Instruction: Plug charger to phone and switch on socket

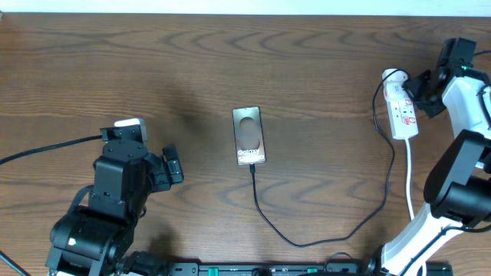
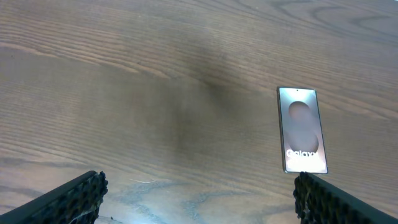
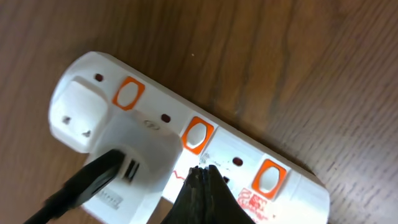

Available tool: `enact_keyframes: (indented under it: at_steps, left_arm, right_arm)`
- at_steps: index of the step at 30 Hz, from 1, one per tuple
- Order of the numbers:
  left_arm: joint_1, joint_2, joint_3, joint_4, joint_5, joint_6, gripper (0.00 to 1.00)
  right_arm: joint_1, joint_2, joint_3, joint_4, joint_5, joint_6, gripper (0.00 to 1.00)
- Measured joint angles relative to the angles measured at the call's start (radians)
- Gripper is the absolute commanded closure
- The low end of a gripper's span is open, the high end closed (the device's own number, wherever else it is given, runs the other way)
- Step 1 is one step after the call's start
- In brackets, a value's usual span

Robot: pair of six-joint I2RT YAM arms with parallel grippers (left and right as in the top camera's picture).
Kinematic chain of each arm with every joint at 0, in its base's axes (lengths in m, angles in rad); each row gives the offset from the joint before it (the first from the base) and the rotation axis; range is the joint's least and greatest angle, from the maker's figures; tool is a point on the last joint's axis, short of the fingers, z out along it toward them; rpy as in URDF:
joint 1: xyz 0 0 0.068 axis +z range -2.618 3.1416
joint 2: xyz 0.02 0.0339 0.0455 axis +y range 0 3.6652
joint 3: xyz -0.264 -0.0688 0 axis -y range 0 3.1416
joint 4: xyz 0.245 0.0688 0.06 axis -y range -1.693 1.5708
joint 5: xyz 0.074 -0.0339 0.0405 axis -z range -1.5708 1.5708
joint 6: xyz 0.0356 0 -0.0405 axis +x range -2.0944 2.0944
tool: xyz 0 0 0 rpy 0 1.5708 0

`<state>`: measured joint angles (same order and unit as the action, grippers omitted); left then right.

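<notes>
Well off to the right of the phone (image 1: 249,136), where the socket (image 3: 161,102) lies on the table (image 1: 153,61), the main risk is a missed or wrong press. The right gripper (image 3: 202,179) has its jaws pinched together with nothing between them. That narrow tip hovers near the middle orange switch (image 3: 197,135), not squarely over it. A push from there may skid off the rocker onto the white casing, or tip the wrong one of the three switches, and I cannot tell which switch feeds the outlet holding the white adapter (image 3: 134,149). Nothing pins the strip down, so a slanted push could also slide it farther from the phone. That would draw on the charger (image 1: 265,215), whose thin black cable loops from the socket round to the phone's near edge, where the tip looks seated. A tug could unseat it, though the slack looks generous. The right arm reaches away from its base and bends over the socket, wrist angled down at the strip. The left gripper (image 2: 198,190) hangs high to the phone's left, well apart from it, jaws spread wide and empty, pointing toward it.
</notes>
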<state>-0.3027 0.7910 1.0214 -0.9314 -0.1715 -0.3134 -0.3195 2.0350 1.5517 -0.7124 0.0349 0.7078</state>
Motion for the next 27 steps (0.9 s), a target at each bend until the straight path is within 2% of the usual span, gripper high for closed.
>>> enact_keyframes:
  at_steps: [14, 22, 27]
  left_arm:
    - [0.0, 0.0, 0.0, 0.0, 0.0, 0.0, 0.02]
    - [0.0, 0.0, 0.0, 0.0, 0.0, 0.0, 0.02]
    - [0.0, 0.0, 0.0, 0.0, 0.0, 0.0, 0.02]
  right_arm:
    - [0.022, 0.019, 0.0, 0.071, 0.011, -0.066, 0.99]
    - [0.047, 0.02, 0.0, 0.108, 0.042, -0.217, 0.99]
    - [0.061, 0.02, 0.0, 0.095, 0.129, -0.309, 0.99]
